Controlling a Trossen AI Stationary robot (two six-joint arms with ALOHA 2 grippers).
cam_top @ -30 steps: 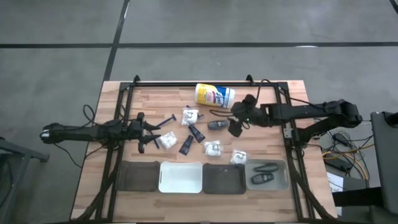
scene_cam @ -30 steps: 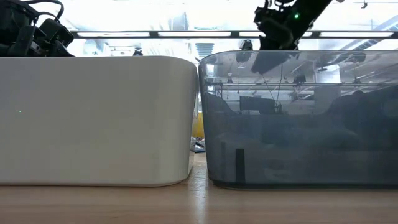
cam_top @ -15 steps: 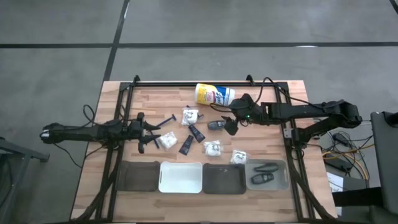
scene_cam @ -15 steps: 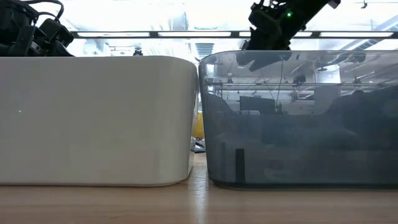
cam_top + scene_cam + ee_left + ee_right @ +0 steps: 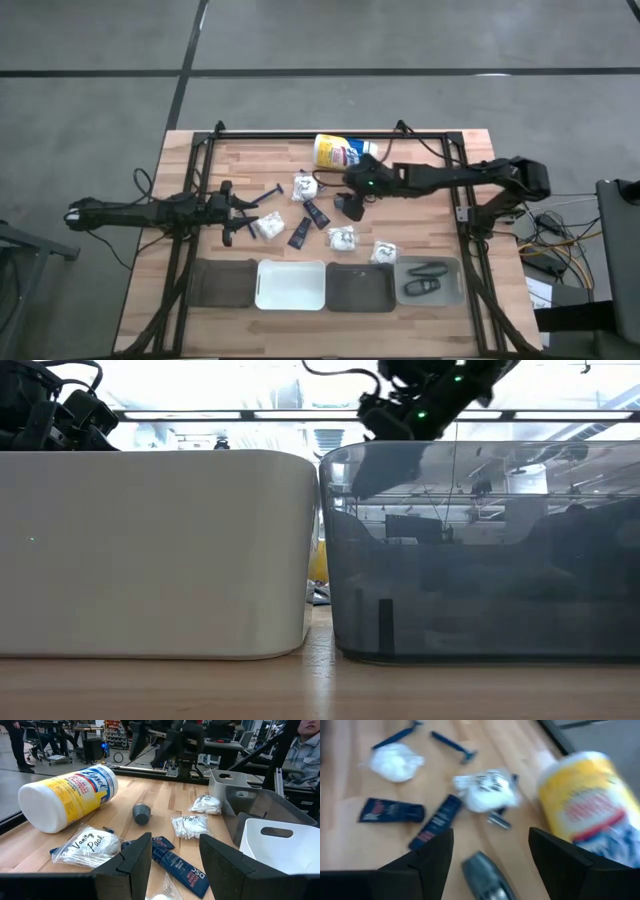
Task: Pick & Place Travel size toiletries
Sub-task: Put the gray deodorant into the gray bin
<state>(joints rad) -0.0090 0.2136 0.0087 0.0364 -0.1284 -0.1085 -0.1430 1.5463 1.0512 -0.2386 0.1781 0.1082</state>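
Note:
My right gripper (image 5: 352, 198) (image 5: 491, 845) is open above the middle of the table, its fingers standing on either side of a dark grey oval pod (image 5: 485, 877) (image 5: 141, 813) that lies on the wood; in the high view the gripper covers the pod. Around it lie white crinkly packets (image 5: 305, 185) (image 5: 342, 238), black tubes (image 5: 315, 213) (image 5: 392, 811) and blue razors (image 5: 270, 192) (image 5: 452, 747). Two more pods (image 5: 428, 279) lie in the clear bin. My left gripper (image 5: 235, 215) (image 5: 175, 845) waits open at the table's left, level with the table.
A yellow-and-white canister (image 5: 340, 152) (image 5: 585, 807) lies on its side just beyond my right gripper. Along the near edge stand a dark bin (image 5: 225, 283), a white bin (image 5: 291, 284), another dark bin (image 5: 360, 285) and the clear bin (image 5: 456, 292). People show in the room behind.
My right gripper has moved toward the table's left, past the canister, and now stands over the grey pod in the middle of the table. The items on the table have stayed where they were.

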